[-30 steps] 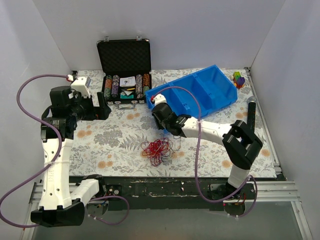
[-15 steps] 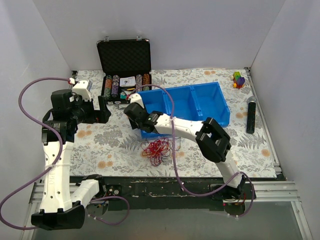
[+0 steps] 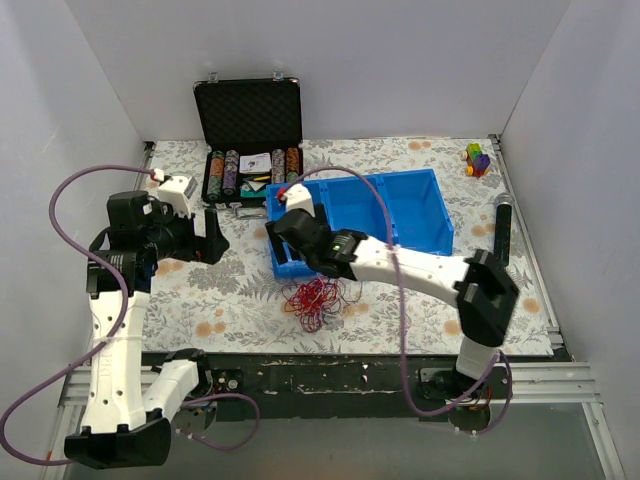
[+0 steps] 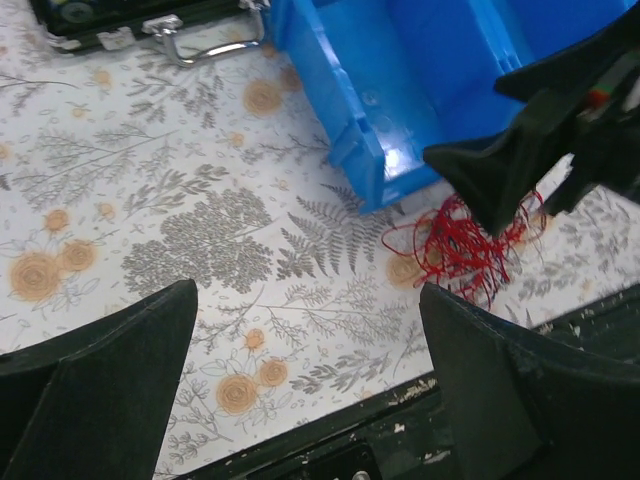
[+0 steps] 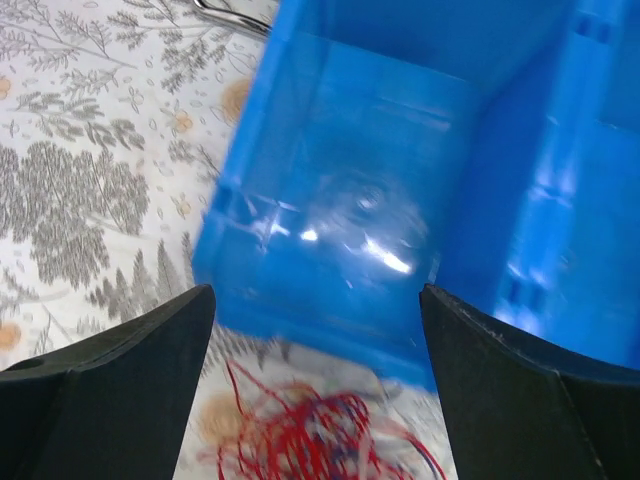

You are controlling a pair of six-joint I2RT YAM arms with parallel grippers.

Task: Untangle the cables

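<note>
Biggest thing first: your blue bin (image 3: pixel 415 210) isn't where it was a second ago. It sat skewed at the back right of the floral table (image 3: pixel 200 285). Now it's squared up in the middle, with its left end close to the poker chip case (image 3: pixel 250 170) and its near wall just behind the cables (image 3: pixel 315 298).

Looks like it travelled with your right gripper (image 5: pixel 318 290), which swung left and has since come back a touch. That gripper hangs over the bin's left compartment, fingers spread wide, nothing between them. Your left gripper (image 4: pixel 308 292) has crept in toward the middle. It's also wide open and empty, over bare cloth to the left of the tangle and well apart from it.

The cables themselves are in the same spot, mid-table near the front edge, and still one tight knot. It's mostly red strands with some purple in there, and I can't pick out any white. I can't tell whether a strand touches the bin wall.

So for the job, nothing's untangled yet and neither gripper has a strand. My guess is the bin now crowds the back side, so you've got less room to draw strands out that way.
</note>
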